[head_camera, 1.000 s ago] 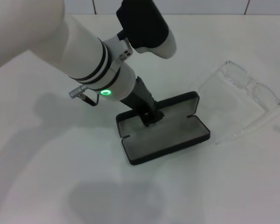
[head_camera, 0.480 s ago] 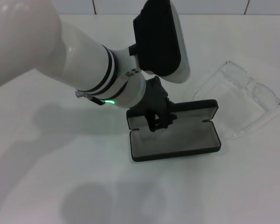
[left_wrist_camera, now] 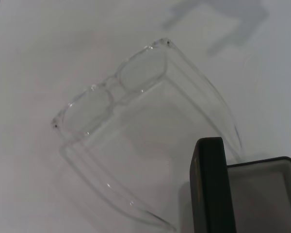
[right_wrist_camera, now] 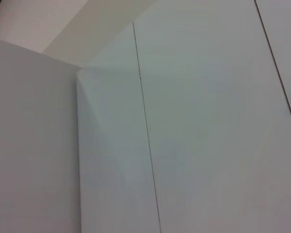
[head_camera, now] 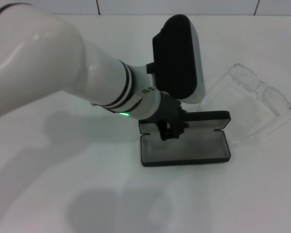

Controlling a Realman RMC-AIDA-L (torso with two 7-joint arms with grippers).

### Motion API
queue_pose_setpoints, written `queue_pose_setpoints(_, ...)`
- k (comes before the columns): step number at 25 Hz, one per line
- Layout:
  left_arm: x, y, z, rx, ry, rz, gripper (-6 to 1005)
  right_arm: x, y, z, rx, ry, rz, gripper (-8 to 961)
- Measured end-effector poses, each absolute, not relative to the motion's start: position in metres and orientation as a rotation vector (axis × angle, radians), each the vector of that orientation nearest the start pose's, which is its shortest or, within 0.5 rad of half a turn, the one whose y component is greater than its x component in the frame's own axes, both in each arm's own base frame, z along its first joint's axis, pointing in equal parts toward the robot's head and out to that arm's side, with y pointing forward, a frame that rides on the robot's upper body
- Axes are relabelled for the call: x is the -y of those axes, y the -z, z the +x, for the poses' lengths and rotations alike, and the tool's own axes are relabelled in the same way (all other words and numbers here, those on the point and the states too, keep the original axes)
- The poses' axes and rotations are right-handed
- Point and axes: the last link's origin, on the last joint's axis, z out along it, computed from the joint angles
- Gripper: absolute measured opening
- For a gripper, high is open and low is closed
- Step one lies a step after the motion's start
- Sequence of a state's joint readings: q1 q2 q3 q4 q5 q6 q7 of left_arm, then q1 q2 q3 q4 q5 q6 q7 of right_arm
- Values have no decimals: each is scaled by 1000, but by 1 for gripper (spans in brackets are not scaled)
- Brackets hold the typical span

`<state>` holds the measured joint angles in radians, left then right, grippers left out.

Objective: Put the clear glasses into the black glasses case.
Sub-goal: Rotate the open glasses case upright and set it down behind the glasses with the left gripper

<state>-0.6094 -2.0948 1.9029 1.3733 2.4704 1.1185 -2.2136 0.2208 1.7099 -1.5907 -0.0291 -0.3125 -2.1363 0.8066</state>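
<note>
Since a second ago your left arm has swung right and dragged the case point(head_camera: 185, 145) with it, so the case now lies square to you, long side running left to right, where earlier it sat skewed and further left. Its right end has come up close to the glasses point(head_camera: 254, 104), which have not shifted.

Your left gripper point(head_camera: 170, 130) is down at the hinge side of the open case, left of its middle, its dark fingers touching the edge where lid meets tray. They sit close together there, but you cannot tell whether they pinch the lid or only press against it. The lid stands up along the far side and the grey lining of the tray faces upward on the near side.

Look at the glasses on the table point(head_camera: 63, 194): they rest to the right of the case and a little farther away, lenses at the far right, both clear temples unfolded and reaching back toward the case. The near temple ends just beside the case's right end. From the left wrist you see the same pair point(left_wrist_camera: 131, 126) with the case's lid point(left_wrist_camera: 211, 189) edge-on near the temple tips.

Your right arm is out of the head view; its wrist camera shows only pale wall panels point(right_wrist_camera: 208, 121).
</note>
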Motion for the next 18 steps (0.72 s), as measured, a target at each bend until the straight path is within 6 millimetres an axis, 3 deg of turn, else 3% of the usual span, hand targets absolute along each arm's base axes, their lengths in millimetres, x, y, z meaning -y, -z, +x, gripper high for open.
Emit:
queue_pose_setpoints(9, -335, 118, -101, -268, -377, -2812, 195, -198, -147, 341, -238, -1370, -1988, 872)
queue_pose_setpoints(18, -337, 119, -103, -277, -359, -2794, 207, -193, -149, 345, -237, -1354, -1966, 872)
